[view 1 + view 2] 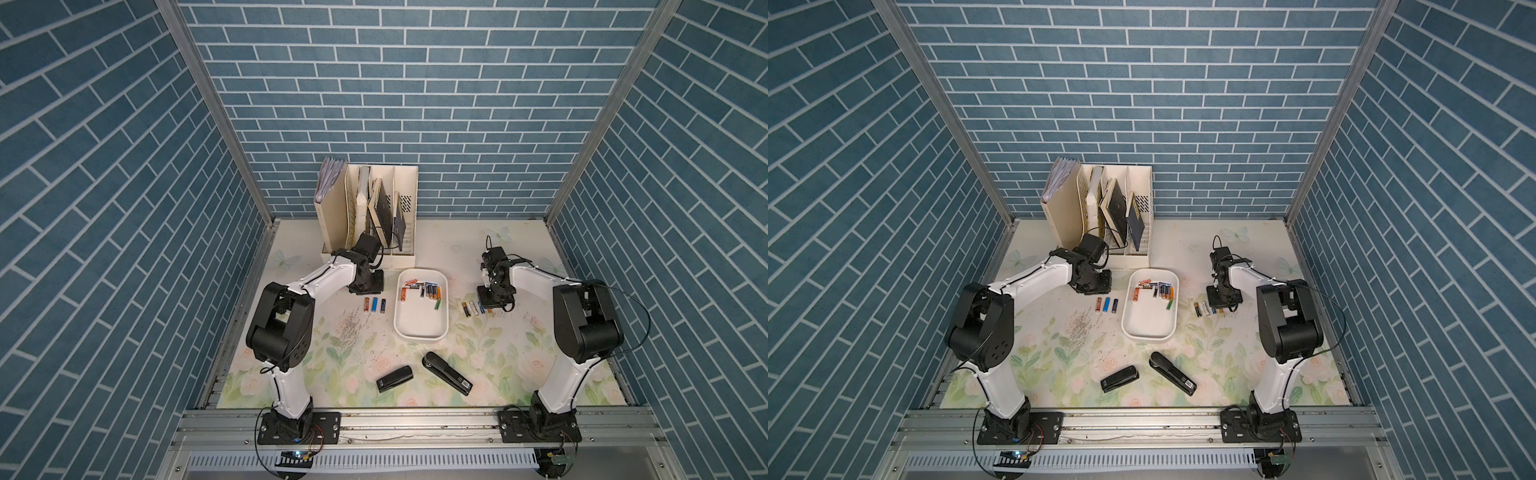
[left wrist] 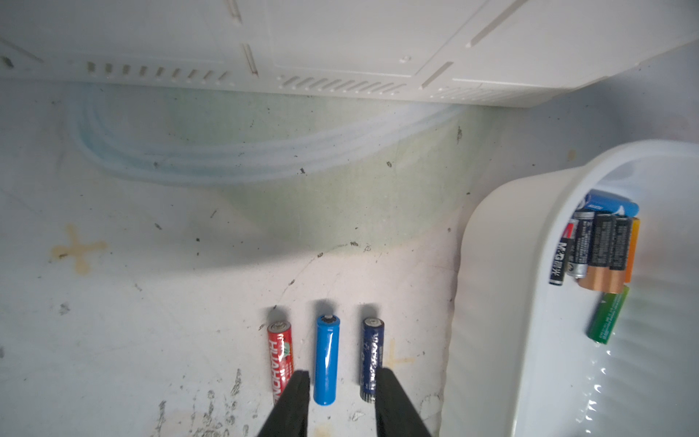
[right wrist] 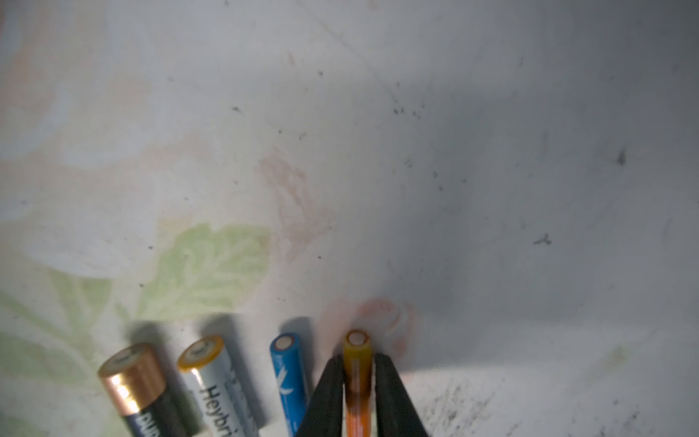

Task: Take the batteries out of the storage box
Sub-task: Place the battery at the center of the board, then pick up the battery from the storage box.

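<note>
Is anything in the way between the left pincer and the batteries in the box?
Only the wall of the box. The left pincer hangs over three loose batteries beside it; the boxed batteries lie uncovered, so reaching over looks clear.

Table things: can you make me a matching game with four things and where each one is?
Things:
1. green battery
2. orange battery
3. long stapler
4. file holder

Places:
A. at the table's back
B. between the right fingers
C. in the box
D. near the table's front

Pairs: 1-C, 2-B, 3-D, 4-A.
</note>
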Robot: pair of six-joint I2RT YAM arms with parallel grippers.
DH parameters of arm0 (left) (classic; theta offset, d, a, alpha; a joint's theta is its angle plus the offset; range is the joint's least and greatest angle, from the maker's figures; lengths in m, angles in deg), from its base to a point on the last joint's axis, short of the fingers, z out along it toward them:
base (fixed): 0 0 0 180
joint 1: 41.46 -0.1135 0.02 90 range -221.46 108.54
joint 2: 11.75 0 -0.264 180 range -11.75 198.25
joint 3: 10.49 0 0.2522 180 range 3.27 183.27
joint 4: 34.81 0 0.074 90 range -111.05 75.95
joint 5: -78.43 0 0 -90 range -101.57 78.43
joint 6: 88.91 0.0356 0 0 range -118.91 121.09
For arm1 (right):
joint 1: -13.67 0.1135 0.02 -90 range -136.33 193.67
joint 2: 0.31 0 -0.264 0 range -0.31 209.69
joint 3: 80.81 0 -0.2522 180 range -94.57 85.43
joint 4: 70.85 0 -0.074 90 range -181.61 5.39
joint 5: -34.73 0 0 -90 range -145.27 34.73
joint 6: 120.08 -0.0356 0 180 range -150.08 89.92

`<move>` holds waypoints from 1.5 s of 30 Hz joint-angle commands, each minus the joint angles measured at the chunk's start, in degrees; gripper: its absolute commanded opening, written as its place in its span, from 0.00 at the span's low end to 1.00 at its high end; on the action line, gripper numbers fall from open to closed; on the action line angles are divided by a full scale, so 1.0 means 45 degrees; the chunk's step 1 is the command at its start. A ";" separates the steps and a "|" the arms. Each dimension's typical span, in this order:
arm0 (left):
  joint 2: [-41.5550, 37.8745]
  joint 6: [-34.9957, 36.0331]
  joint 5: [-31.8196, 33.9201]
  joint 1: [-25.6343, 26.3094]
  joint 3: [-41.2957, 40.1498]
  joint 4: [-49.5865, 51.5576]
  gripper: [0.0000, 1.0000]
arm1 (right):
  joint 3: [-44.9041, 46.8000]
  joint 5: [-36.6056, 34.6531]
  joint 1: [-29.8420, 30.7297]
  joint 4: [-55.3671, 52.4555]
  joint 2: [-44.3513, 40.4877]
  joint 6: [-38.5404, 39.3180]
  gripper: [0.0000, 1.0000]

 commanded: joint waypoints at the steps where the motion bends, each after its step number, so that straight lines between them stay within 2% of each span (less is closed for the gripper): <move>1: 0.0033 -0.0039 0.0153 0.0051 0.0051 0.0304 0.35 | -0.0285 -0.0073 -0.0047 -0.0302 -0.0216 0.0427 0.21; 16: -0.0121 -0.0156 0.0440 0.0394 0.1029 0.0866 0.38 | -0.1214 0.0280 -0.0047 -0.0767 -0.0701 0.0349 0.22; 27: 0.0449 -0.1017 0.1010 0.2230 0.2668 0.0976 0.40 | -0.2608 0.0544 -0.0047 -0.1587 -0.1294 0.0349 0.22; 38: 0.1927 -0.2114 0.1127 0.4540 0.2692 -0.1973 0.40 | -0.2629 0.0865 -0.0049 -0.1549 -0.1490 0.0310 0.23; 45: 0.2860 -0.2262 0.1391 0.5119 0.2669 -0.2657 0.40 | -0.2668 0.0845 -0.0077 -0.1685 -0.1655 0.0407 0.23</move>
